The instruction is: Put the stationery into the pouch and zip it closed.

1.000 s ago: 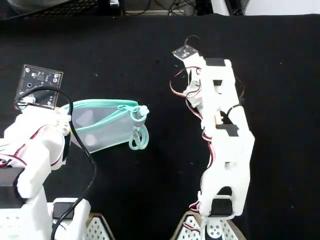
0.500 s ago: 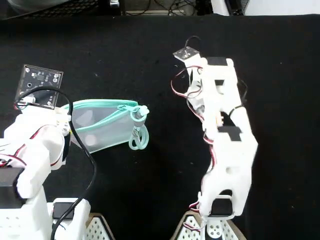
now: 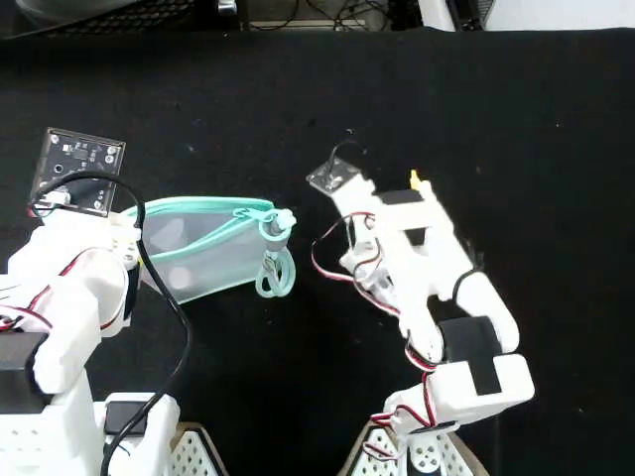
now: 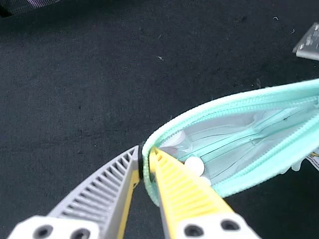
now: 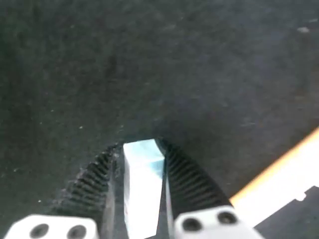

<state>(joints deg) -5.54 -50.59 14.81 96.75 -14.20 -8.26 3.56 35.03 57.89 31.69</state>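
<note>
Our left gripper (image 4: 144,160) has its jaws drawn narrow, pinching the mint-green rim of the pouch (image 4: 251,124) at the end of its opening: the grey finger (image 4: 107,184) lies outside against the fabric and the yellow finger (image 4: 182,191) reaches inside the mouth. In the high view the pouch (image 3: 203,258) lies flat on the black table (image 3: 516,109) just beside the left arm (image 3: 69,297). Its zip gapes open along the upper edge, and the zip pull (image 3: 275,270) with its looped cord sits at the end away from that arm. Through the open mouth we see a few pale rounded shapes (image 4: 192,163) inside, but we cannot tell what they are. Our right gripper (image 5: 139,147) is closed on a small white block (image 5: 143,191) with a pale blue end, both dark ribbed fingers pressing its sides, and the block's end pokes out slightly past the fingertips above the dark table (image 5: 149,59). From above, the right arm (image 3: 427,268) is folded over the table well apart from the pouch, with bare cloth between them. An orange-and-white strip (image 5: 279,174) crosses a corner of the right wrist view, and we cannot tell what it is
</note>
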